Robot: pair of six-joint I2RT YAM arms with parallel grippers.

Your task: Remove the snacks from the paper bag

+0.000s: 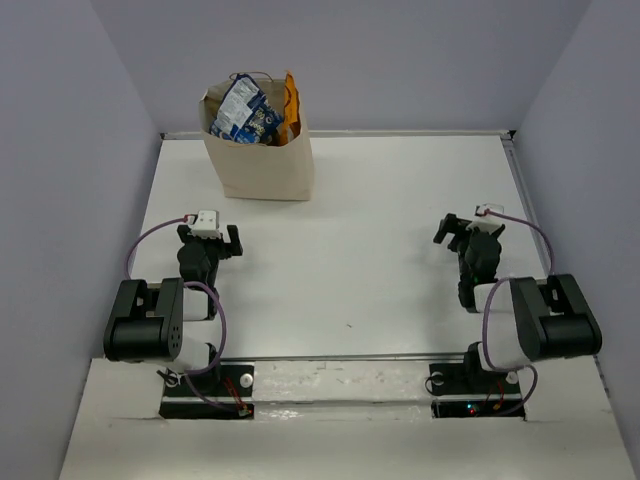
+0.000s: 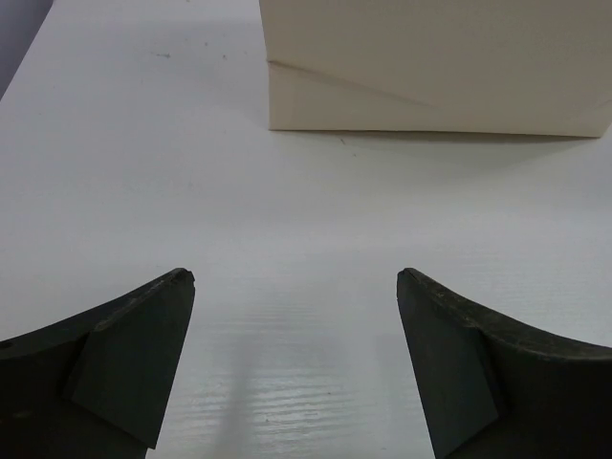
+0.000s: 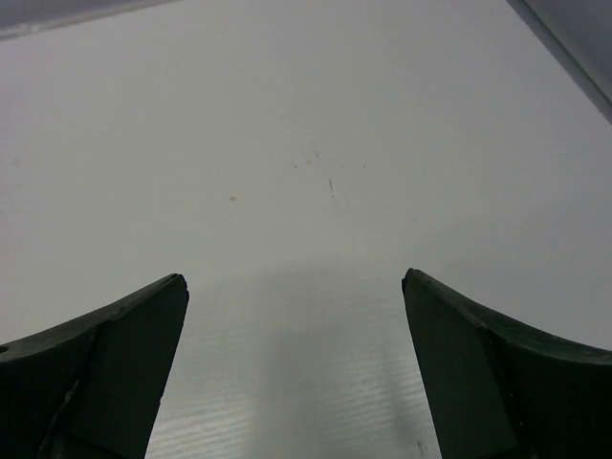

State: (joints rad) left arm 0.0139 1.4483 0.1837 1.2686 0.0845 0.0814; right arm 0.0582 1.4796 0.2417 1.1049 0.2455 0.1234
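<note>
The tan paper bag [image 1: 262, 158] stands upright at the back left of the white table. Chip bags stick out of its top: a blue one with white lettering [image 1: 243, 110] and an orange one [image 1: 291, 108]; the other snacks are hidden inside. The bag's lower wall shows in the left wrist view [image 2: 430, 72]. My left gripper [image 1: 212, 236] is open and empty, near the table's left side, a short way in front of the bag [image 2: 295, 279]. My right gripper [image 1: 458, 228] is open and empty over bare table at the right [image 3: 295, 279].
The white table [image 1: 350, 260] is walled by grey panels at left, back and right. A raised rail [image 1: 520, 175] runs along its right edge. The arm bases sit at the near edge.
</note>
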